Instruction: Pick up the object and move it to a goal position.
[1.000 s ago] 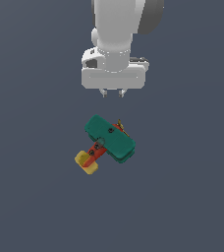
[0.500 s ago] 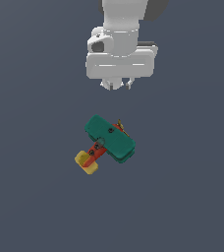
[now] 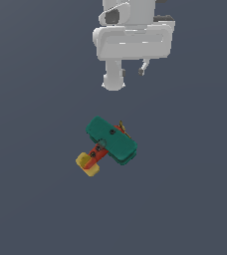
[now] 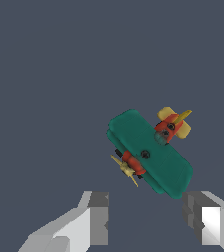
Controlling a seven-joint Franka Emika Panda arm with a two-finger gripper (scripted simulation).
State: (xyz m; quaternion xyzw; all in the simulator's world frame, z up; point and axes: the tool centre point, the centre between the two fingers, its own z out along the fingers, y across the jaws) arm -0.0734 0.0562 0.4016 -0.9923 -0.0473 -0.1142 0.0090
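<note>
Scene: a plain dark grey-blue floor (image 3: 31, 209) with one toy on it and a white robot arm above.

Landmark: the object (image 3: 110, 141), a small toy plane lying flat on the floor; everything else here is placed from it.

Object, parts: a teal-green rounded slab (image 3: 111, 140) runs crosswise like a wing. A red-orange stem (image 3: 96, 154) with small dark screws crosses under and over it. A yellow end block (image 3: 87, 164) closes the stem at one end. A small yellow propeller (image 3: 122, 128) sticks out at the opposite end.

Object, pose: in the exterior view the slab lies on a diagonal. The yellow block points away from the arm, toward the exterior view's left. The propeller end faces the arm.

Object, contact: it rests on the floor alone, touched by nothing.

Arm: the white wrist body (image 3: 134, 41) hangs above the object, well apart from it, on the propeller side and a little toward the exterior view's right.

Gripper: the gripper (image 4: 154, 219) hovers over bare floor just beside the object's propeller side.

Fingers: the two fingers (image 4: 98, 219) stand wide apart with nothing between them. In the wrist view the gap is about as wide as the slab is long.

Wrist view: the whole object shows beyond the fingertips, clear of both of them.
</note>
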